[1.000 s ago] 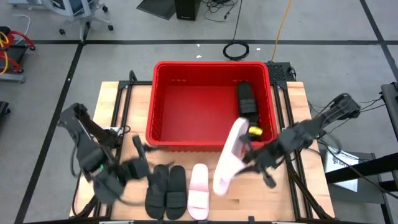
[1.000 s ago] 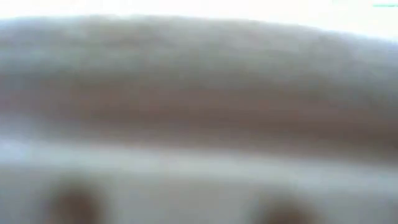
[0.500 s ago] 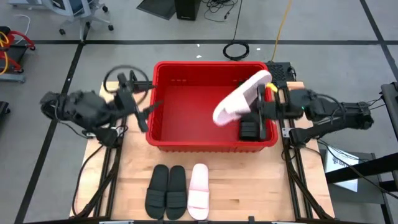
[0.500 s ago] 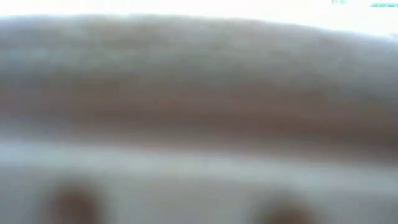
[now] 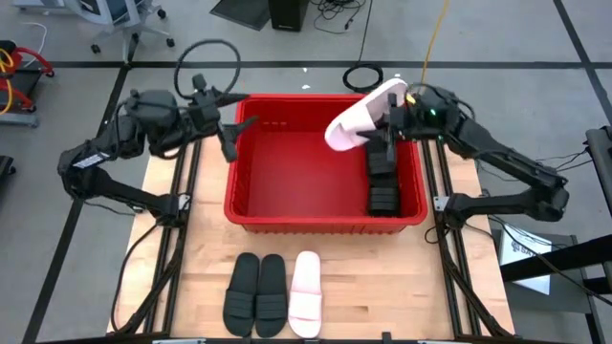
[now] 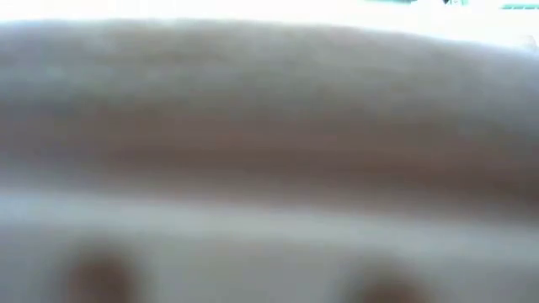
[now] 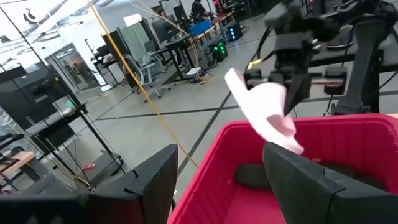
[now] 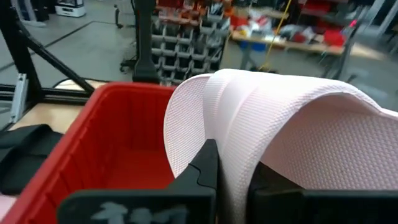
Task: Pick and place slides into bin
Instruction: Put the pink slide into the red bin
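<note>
Nearest, two black slides [image 5: 255, 294] and one pale pink slide [image 5: 305, 307] lie side by side on the counter [image 5: 382, 287]. Beyond them, the right gripper [image 5: 390, 117], clamped on another pale pink slide [image 5: 361, 116], has swung it from the counter's edge to above the red bin [image 5: 251, 182], still held high above the black slides inside [image 5: 382, 177]. The left gripper [image 5: 229, 129], fingers wide and empty, has risen to the bin's far left corner.

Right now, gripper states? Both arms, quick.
Left gripper: open, empty, beside the red bin's far left corner.
Right gripper: shut on the pale pink slide, over the bin's far right.
</note>
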You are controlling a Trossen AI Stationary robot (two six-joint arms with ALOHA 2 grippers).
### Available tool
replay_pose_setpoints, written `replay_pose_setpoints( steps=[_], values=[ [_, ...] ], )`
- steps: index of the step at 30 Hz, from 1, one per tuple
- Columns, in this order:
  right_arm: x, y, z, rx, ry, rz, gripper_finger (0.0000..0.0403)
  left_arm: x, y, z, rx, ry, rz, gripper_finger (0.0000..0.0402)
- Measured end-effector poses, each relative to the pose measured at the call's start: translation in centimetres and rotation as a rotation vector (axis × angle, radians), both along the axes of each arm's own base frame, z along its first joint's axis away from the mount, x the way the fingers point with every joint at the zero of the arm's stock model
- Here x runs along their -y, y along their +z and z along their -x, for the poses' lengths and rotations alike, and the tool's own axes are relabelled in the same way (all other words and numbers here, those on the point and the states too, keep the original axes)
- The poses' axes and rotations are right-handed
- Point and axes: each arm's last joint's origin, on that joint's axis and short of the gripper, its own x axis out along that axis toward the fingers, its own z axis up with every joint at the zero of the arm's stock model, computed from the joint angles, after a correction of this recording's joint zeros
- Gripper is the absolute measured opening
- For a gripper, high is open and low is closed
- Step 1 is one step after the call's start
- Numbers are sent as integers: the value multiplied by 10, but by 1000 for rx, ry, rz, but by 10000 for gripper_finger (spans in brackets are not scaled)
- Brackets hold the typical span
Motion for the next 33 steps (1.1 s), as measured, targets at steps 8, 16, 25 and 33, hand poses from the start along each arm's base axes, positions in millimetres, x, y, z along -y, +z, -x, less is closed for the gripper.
replay_pose_setpoints(
  steps=[8,16,25,33],
  values=[
    [58,-34,-3,-131,80,-157,1,-28,0,6,7,20,13,241],
    [81,-74,-25,-373,201,-280,1,-44,-3,3,-13,23,14,241],
    [70,-122,-41,-604,387,-382,0,-57,-10,-5,-59,50,16,241],
    [57,-153,-66,-699,510,-421,0,-56,-8,-4,-42,51,7,241]
  ],
)
